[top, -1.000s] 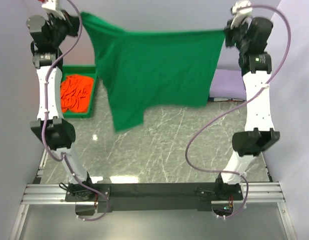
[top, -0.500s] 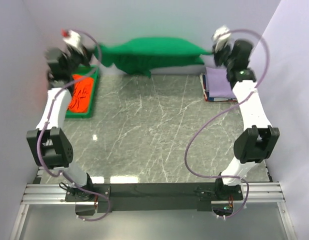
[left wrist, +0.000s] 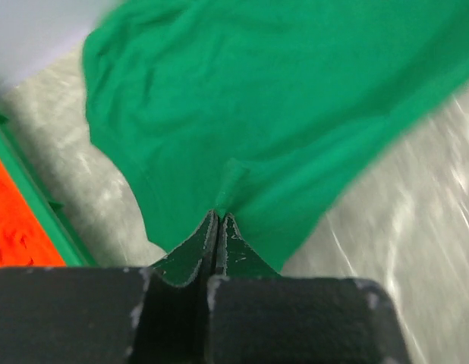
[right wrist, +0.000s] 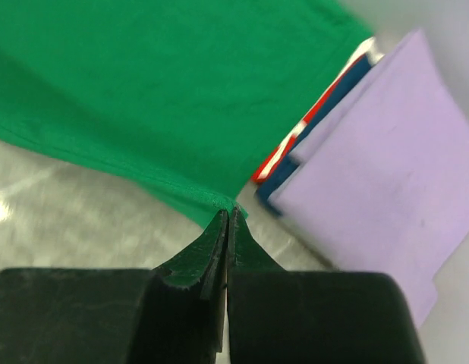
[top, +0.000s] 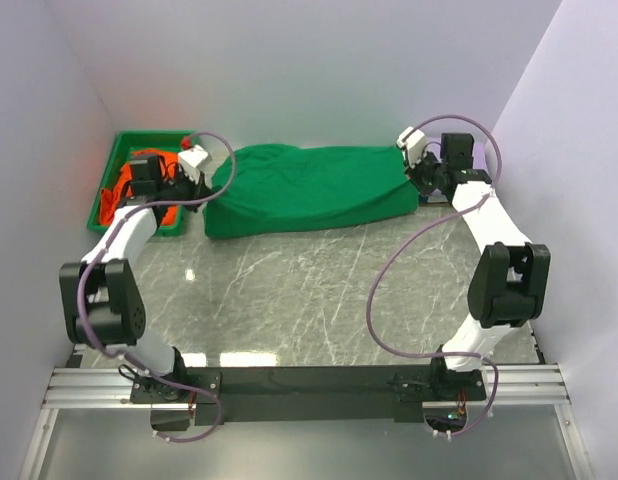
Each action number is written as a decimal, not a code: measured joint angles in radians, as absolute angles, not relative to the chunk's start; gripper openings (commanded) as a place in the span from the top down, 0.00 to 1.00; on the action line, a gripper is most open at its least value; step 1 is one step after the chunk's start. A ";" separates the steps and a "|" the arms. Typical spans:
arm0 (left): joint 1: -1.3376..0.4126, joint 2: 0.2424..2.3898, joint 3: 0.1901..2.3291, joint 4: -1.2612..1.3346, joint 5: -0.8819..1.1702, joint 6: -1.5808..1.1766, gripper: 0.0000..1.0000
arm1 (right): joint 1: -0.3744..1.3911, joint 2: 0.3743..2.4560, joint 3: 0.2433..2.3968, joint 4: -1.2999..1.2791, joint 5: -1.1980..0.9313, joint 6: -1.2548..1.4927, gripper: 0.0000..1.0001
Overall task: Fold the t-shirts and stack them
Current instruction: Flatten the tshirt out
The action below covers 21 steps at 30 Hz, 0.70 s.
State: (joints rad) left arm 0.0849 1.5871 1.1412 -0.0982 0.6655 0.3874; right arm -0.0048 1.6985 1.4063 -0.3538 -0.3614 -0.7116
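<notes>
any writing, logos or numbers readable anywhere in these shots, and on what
No readable text in any view.
green t-shirt: plain, no print or tag showing.
lavender t-shirt: plain; the red, white and blue edges under it are bands of colour, not letters.
green tray and orange t-shirt: no label visible.

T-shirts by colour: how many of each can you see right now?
green tee: 1
orange tee: 1
lavender tee: 1
blue layer under the lavender, with red and white edges: at least 1, exact number unclear
Total: at least 4
</notes>
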 measured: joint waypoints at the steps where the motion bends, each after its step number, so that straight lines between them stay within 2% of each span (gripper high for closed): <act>1: 0.086 1.565 1.144 -0.168 0.681 0.445 0.99 | -0.005 1.688 1.406 -0.391 -0.365 -0.737 1.00; 6: 0.086 1.440 1.134 -0.525 0.739 0.789 0.99 | -0.005 1.550 1.283 -0.524 -0.379 -0.879 1.00; 12: 0.078 1.276 0.973 -0.875 0.736 1.165 0.99 | 0.025 1.339 1.021 -0.637 -0.360 -1.057 1.00; 13: 0.072 1.254 0.942 -0.920 0.728 1.225 0.94 | 0.032 1.311 0.978 -0.654 -0.354 -1.087 1.00; 14: 0.065 1.232 0.915 -0.965 0.719 1.283 0.72 | 0.042 1.284 0.932 -0.671 -0.345 -1.121 0.99; 15: 0.059 1.216 0.896 -0.998 0.710 1.341 0.63 | 0.052 1.258 0.889 -0.682 -0.334 -1.151 0.91; 16: 0.054 1.193 0.871 -1.039 0.701 1.402 0.57 | 0.064 1.229 0.848 -0.697 -0.319 -1.179 0.62; 17: 0.049 1.171 0.850 -1.076 0.688 1.452 0.52 | 0.074 1.204 0.817 -0.707 -0.305 -1.199 0.53; 18: 0.046 1.145 0.830 -1.109 0.676 1.500 0.45 | 0.085 1.172 0.782 -0.720 -0.288 -1.231 0.46; 19: 0.045 1.113 0.809 -1.139 0.659 1.549 0.45 | 0.092 1.141 0.756 -0.736 -0.273 -1.259 0.40; 21: 0.045 1.040 0.782 -1.190 0.628 1.608 0.47 | 0.099 1.088 0.732 -0.758 -0.252 -1.303 0.41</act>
